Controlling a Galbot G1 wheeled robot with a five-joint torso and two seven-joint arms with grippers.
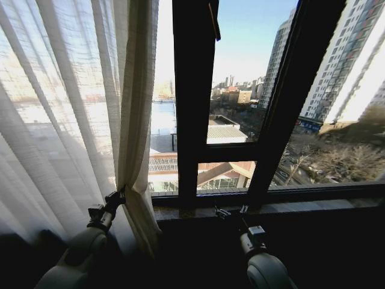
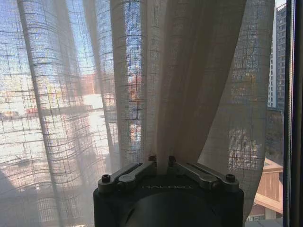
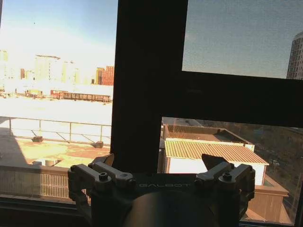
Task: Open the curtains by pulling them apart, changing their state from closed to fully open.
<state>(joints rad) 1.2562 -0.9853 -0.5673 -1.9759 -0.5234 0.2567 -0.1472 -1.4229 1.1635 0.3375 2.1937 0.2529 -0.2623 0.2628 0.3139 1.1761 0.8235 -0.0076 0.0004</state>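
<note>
strong daylight pours through the window, glowing through the sheer cream pleated curtains (image 1: 66, 114) above the left claw (image 1: 118, 197). the dark window frame bars (image 1: 192, 96) and the sill under the right claw (image 1: 230, 212) sit in deep shadow. verticals lean at the head view's edges.

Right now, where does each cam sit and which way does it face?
Head: up top, looking down at the window frame; both arms show.
Left wrist: behind the left end effector, shut on the curtain.
Right wrist: behind the open right end effector, facing the frame.
Shared: head and left wrist both show the curtain grip.
</note>
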